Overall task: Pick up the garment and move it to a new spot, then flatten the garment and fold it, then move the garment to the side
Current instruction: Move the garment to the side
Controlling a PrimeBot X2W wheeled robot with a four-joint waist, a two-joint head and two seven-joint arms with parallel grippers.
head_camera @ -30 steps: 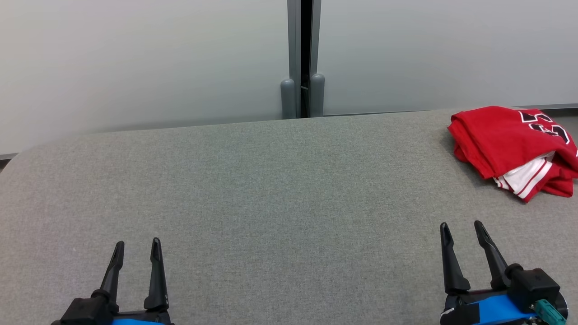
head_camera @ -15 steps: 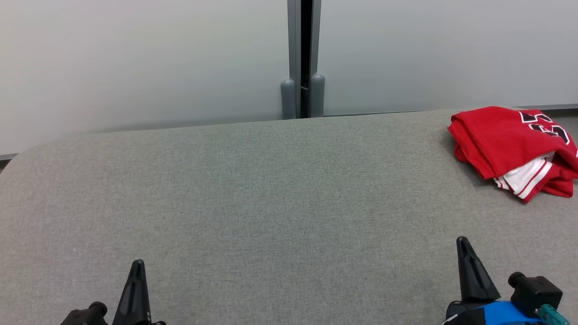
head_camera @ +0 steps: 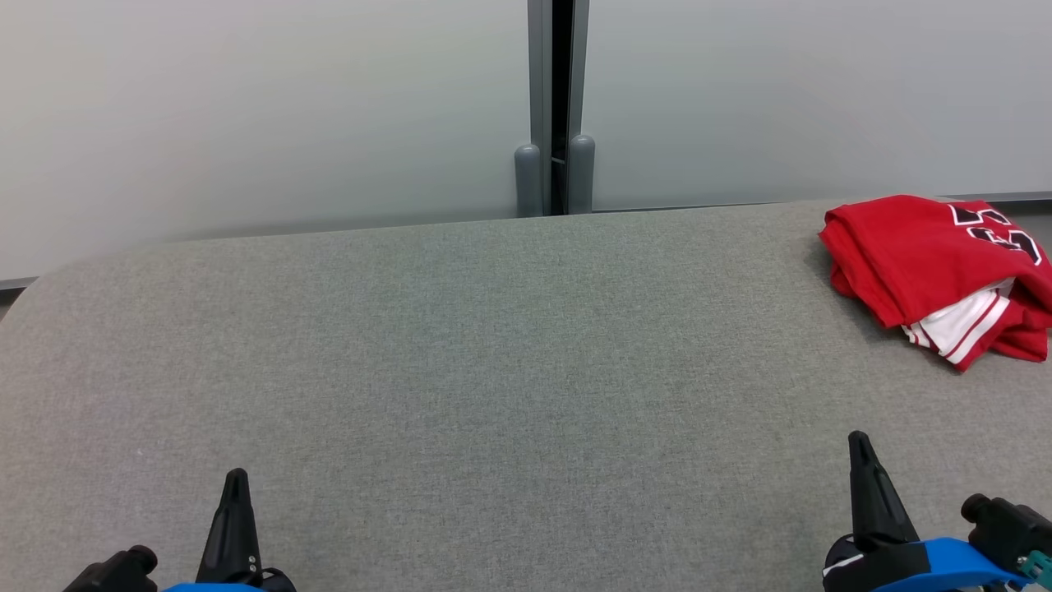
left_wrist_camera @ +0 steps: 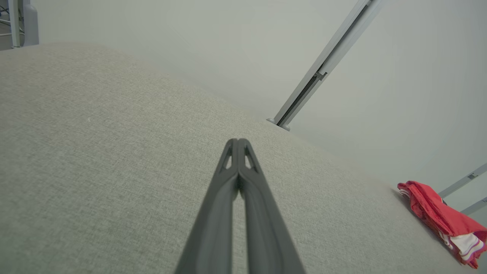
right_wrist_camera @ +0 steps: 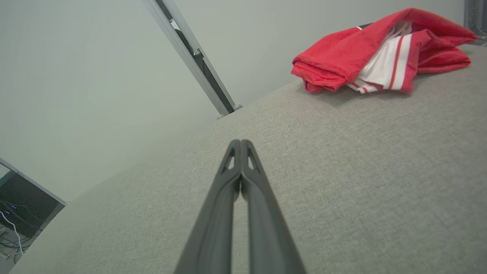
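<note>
Head view has the garment (head_camera: 929,263) lying in a loose, bunched fold at the far right of the grey fabric-covered table (head_camera: 493,370), close to the table's back edge. It is red, with a white panel striped in red poking out from under the top layer at its near side. Its right portion is cut off by the picture's edge. Black characters outlined in white sit on the top layer, but they are folded and cropped, so they cannot be read. In the right wrist view the garment (right_wrist_camera: 342,53) shows its layered edge and the striped white part more plainly, with no writing visible there. In the left wrist view it is a small red heap at the far corner.

Nothing touches the garment. The right gripper (head_camera: 860,444) is at the lower right, well apart from it, fingers pressed together to a single point and holding nothing. The left gripper (head_camera: 236,481) at the lower left is likewise clenched and empty. Both wrists, with blue parts, are cropped by the bottom edge.

Behind the table stand pale wall panels (head_camera: 246,107) joined by a grey post (head_camera: 541,82) with a dark slot. Dark shapes with cables at the right wrist view's lower left are hard to make out.
</note>
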